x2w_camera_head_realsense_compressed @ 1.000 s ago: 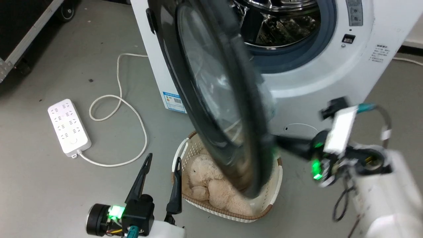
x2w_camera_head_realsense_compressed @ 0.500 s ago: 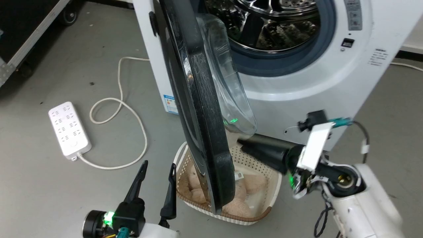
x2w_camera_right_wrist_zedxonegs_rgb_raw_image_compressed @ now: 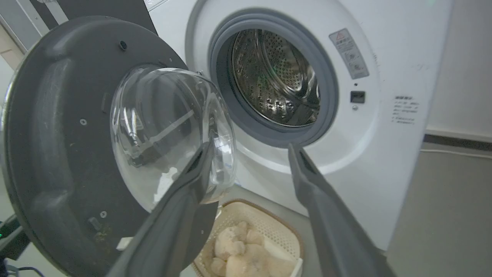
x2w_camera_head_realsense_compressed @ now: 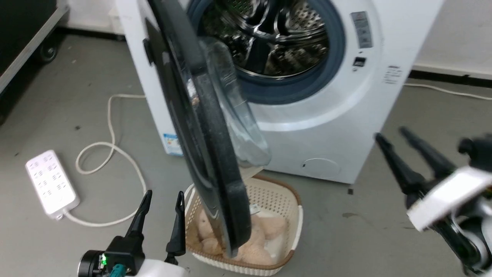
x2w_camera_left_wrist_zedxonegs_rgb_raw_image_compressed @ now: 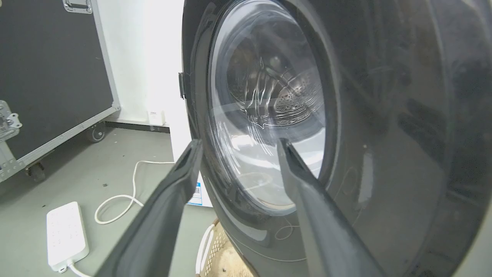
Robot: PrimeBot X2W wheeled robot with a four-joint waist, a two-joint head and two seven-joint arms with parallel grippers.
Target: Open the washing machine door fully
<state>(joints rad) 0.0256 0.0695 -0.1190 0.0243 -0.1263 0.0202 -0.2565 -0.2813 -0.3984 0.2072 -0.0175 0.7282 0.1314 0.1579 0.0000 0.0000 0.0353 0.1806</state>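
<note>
Door swung open, both grippers off it.

The washing machine door (x2w_camera_head_realsense_compressed: 211,154) hangs from its hinge on the machine's left side, standing out roughly square to the white front (x2w_camera_head_realsense_compressed: 326,127) and edge-on in the head view, its glass bowl facing the open drum (x2w_camera_head_realsense_compressed: 269,38) and its lower rim above the basket (x2w_camera_head_realsense_compressed: 294,207) with the plush toy (x2w_camera_head_realsense_compressed: 265,227). The opening step looks finished: the door stands open and stays where it is. The right gripper (x2w_camera_head_realsense_compressed: 389,132) hovers low and well to the right of the door, fingers spread and holding nothing. The left gripper (x2w_camera_head_realsense_compressed: 164,192) points up just beside the door's glossy outer face, likewise spread and empty. The next move likely calls for drawing the arms back, with no further push on the door.
</note>
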